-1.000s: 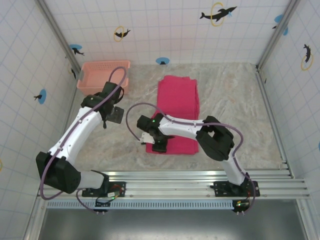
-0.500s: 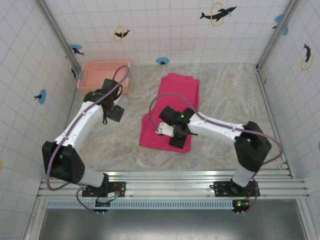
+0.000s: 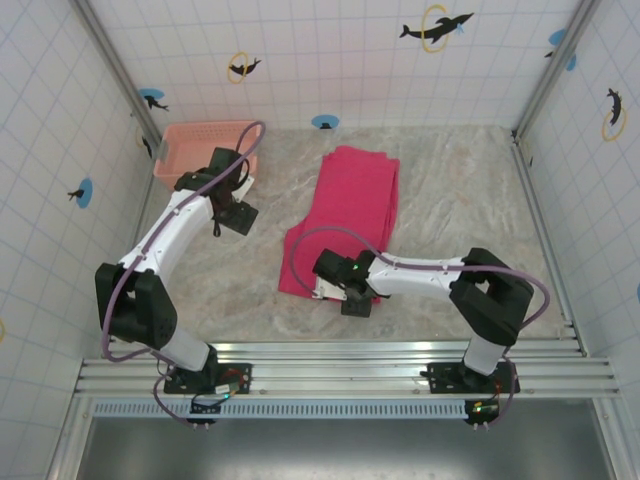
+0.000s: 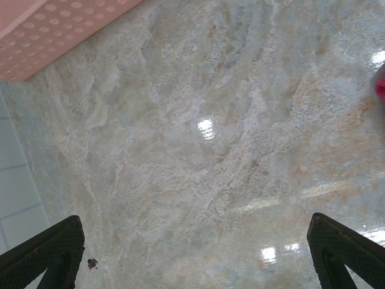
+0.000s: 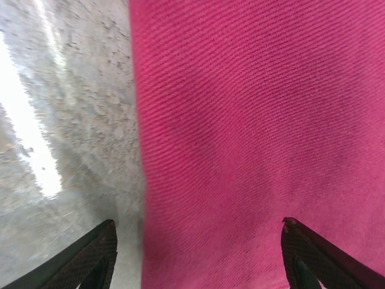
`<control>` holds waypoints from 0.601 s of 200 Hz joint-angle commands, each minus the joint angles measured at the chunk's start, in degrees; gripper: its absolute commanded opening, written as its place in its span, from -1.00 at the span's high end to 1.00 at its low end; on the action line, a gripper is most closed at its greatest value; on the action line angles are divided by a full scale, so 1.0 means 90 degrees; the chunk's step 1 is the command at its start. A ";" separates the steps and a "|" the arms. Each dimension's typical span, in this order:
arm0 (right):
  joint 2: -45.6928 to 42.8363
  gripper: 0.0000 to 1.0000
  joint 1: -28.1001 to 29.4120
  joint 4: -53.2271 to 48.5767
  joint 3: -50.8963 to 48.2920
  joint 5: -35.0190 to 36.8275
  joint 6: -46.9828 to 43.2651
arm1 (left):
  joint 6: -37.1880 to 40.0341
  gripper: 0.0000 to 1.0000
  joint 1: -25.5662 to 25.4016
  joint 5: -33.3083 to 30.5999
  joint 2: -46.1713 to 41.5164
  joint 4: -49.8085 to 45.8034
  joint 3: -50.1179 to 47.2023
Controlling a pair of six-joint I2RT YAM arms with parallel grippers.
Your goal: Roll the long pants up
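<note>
Lying under right end effector (image 5: 197,224): pants (image 5: 240,108)

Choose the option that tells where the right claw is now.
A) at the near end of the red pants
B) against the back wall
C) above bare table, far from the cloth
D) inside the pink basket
A: the top view puts the right claw at the near edge of the long pants, and its wrist view looks down on red cloth.

Basket (image 3: 200,129) on a marbled worktop (image 3: 460,200)
The salmon-pink lattice basket sits in the far left corner of the pale, glossy worktop. White tiled walls (image 3: 330,70) carry dolphin stickers (image 3: 435,27), and a metal rail (image 3: 340,355) edges the near side.
</note>
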 commanded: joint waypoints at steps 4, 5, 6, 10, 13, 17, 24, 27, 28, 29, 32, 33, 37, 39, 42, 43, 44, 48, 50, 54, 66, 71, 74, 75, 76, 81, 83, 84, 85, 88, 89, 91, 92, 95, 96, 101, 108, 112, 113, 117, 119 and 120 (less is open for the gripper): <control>0.0412 -0.32 0.0070 0.0380 -0.0040 0.0585 -0.0113 | 0.0151 -0.95 0.0053 0.0157 0.0034 -0.0150 0.0169; 0.0431 -0.31 0.0065 0.0380 -0.0038 0.0574 -0.0127 | 0.0150 -0.95 0.0054 0.0160 0.0034 -0.0144 0.0166; 0.0446 -0.29 0.0063 0.0370 -0.0033 0.0564 -0.0138 | 0.0150 -0.95 0.0049 0.0171 0.0039 -0.0141 0.0160; 0.0506 -0.23 0.0062 0.0358 -0.0010 0.0552 -0.0154 | 0.0150 -0.95 0.0057 0.0189 0.0035 -0.0132 0.0145; 0.0548 -0.17 0.0056 0.0355 0.0013 0.0536 -0.0151 | 0.0154 -0.95 0.0055 0.0211 0.0034 -0.0124 0.0134; 0.0587 -0.09 0.0043 0.0350 0.0043 0.0516 -0.0128 | 0.0166 -0.95 0.0053 0.0225 0.0034 -0.0119 0.0114; 0.0620 0.04 0.0014 0.0283 0.0120 0.0330 -0.0131 | 0.0182 -0.95 0.0054 0.0236 0.0035 -0.0100 0.0098; 0.0633 0.09 -0.0001 0.0245 0.0162 0.0253 -0.0127 | 0.0196 -0.95 0.0052 0.0232 0.0034 -0.0095 0.0088; 0.0639 0.11 -0.0005 0.0229 0.0175 0.0242 -0.0124 | 0.0202 -0.95 0.0053 0.0231 0.0034 -0.0097 0.0087; 0.0648 0.12 -0.0006 0.0212 0.0191 0.0212 -0.0122 | 0.0205 -0.95 0.0054 0.0231 0.0034 -0.0093 0.0076; 0.0660 0.19 -0.0007 0.0171 0.0234 0.0170 -0.0112 | 0.0222 -0.95 0.0042 0.0238 0.0034 -0.0090 0.0073; 0.0662 0.21 -0.0012 0.0163 0.0255 0.0147 -0.0107 | 0.0230 -0.95 0.0048 0.0235 0.0039 -0.0090 0.0070; 0.0665 0.28 -0.0023 0.0085 0.0309 0.0034 -0.0110 | 0.0270 -0.95 0.0048 0.0234 0.0043 -0.0081 0.0064; 0.0670 0.30 -0.0036 0.0030 0.0345 -0.0016 -0.0130 | 0.0280 -0.95 0.0058 0.0244 0.0044 -0.0083 0.0066; 0.0666 0.34 -0.0050 -0.0052 0.0400 -0.0180 -0.0153 | 0.0306 -0.95 0.0048 0.0234 0.0044 -0.0092 0.0061; 0.0666 0.35 -0.0058 -0.0085 0.0416 -0.0204 -0.0156 | 0.0316 -0.95 0.0051 0.0232 0.0044 -0.0091 0.0063; 0.0666 0.36 -0.0062 -0.0116 0.0434 -0.0250 -0.0158 | 0.0320 -0.95 0.0048 0.0232 0.0044 -0.0090 0.0065; 0.0658 0.43 -0.0075 -0.0221 0.0513 -0.0372 -0.0156 | 0.0366 -0.95 0.0054 0.0233 0.0044 -0.0092 0.0060; 0.0651 0.46 -0.0078 -0.0276 0.0550 -0.0403 -0.0159 | 0.0379 -0.95 0.0054 0.0231 0.0056 -0.0093 0.0060; 0.0625 0.50 -0.0107 -0.0387 0.0618 -0.0541 -0.0156 | 0.0421 -0.95 0.0048 0.0236 0.0063 -0.0099 0.0064; 0.0535 0.55 -0.0253 -0.0858 0.0904 -0.1238 -0.0171 | 0.0576 -0.95 0.0054 0.0239 0.0059 -0.0114 0.0075; 0.0503 0.57 -0.0335 -0.1097 0.1067 -0.1527 -0.0121 | 0.0658 -0.95 0.0053 0.0251 0.0063 -0.0135 0.0091; 0.0486 0.58 -0.0389 -0.1222 0.1156 -0.1713 -0.0098 | 0.0696 -0.95 0.0045 0.0282 0.0049 -0.0148 0.0102; 0.0473 0.58 -0.0399 -0.1266 0.1185 -0.1786 -0.0090 | 0.0701 -0.95 0.0050 0.0286 0.0041 -0.0148 0.0104; 0.0467 0.58 -0.0433 -0.1307 0.1214 -0.1861 -0.0086 | 0.0723 -0.95 0.0052 0.0288 0.0038 -0.0153 0.0104; 0.0435 0.58 -0.0558 -0.1547 0.1327 -0.2251 -0.0043 | 0.0788 -0.95 0.0054 0.0339 0.0012 -0.0166 0.0105; 0.0420 0.58 -0.0609 -0.1615 0.1366 -0.2389 -0.0016 | 0.0812 -0.95 0.0057 0.0358 -0.0001 -0.0170 0.0105; 0.0416 0.58 -0.0636 -0.1643 0.1388 -0.2422 0.0000 | 0.0827 -0.95 0.0056 0.0368 -0.0008 -0.0169 0.0105; 0.0414 0.58 -0.0659 -0.1676 0.1427 -0.2501 0.0008 | 0.0840 -0.95 0.0055 0.0378 -0.0006 -0.0173 0.0105; 0.0396 0.59 -0.0718 -0.1761 0.1504 -0.2681 0.0081 | 0.0863 -0.95 0.0055 0.0413 -0.0038 -0.0183 0.0103; 0.0394 0.59 -0.0753 -0.1774 0.1529 -0.2763 0.0097 | 0.0868 -0.95 0.0059 0.0424 -0.0041 -0.0180 0.0104; 0.0385 0.59 -0.0809 -0.1848 0.1576 -0.2898 0.0124 | 0.0903 -0.95 0.0056 0.0453 -0.0060 -0.0178 0.0100; 0.0384 0.59 -0.0843 -0.1877 0.1595 -0.2988 0.0133 | 0.0917 -0.95 0.0055 0.0469 -0.0067 -0.0178 0.0093; 0.0382 0.59 -0.0937 -0.1960 0.1670 -0.3264 0.0164 | 0.0952 -0.95 0.0055 0.0517 -0.0108 -0.0179 0.0090; 0.0382 0.59 -0.0971 -0.1991 0.1691 -0.3362 0.0178 | 0.0966 -0.95 0.0050 0.0525 -0.0115 -0.0178 0.0088; 0.0397 0.59 -0.1099 -0.2128 0.1800 -0.3858 0.0226 | 0.1018 -0.95 0.0046 0.0575 -0.0162 -0.0179 0.0067; 0.0425 0.60 -0.1297 -0.2281 0.1954 -0.4294 0.0314 | 0.1054 -0.95 0.0039 0.0623 -0.0226 -0.0178 0.0047; 0.0444 0.60 -0.1390 -0.2362 0.2017 -0.4500 0.0342 | 0.1083 -0.95 0.0043 0.0674 -0.0265 -0.0188 0.0038; 0.0447 0.60 -0.1412 -0.2383 0.2030 -0.4551 0.0355 | 0.1095 -0.95 0.0039 0.0682 -0.0272 -0.0188 0.0032; 0.0481 0.60 -0.1499 -0.2448 0.2088 -0.4728 0.0379 | 0.1125 -0.95 0.0030 0.0735 -0.0298 -0.0190 0.0022; 0.0495 0.60 -0.1530 -0.2495 0.2118 -0.4810 0.0385 | 0.1148 -0.95 0.0026 0.0765 -0.0313 -0.0202 0.0018; 0.0512 0.60 -0.1550 -0.2517 0.2139 -0.4848 0.0396 | 0.1156 -0.95 0.0021 0.0771 -0.0315 -0.0200 0.0013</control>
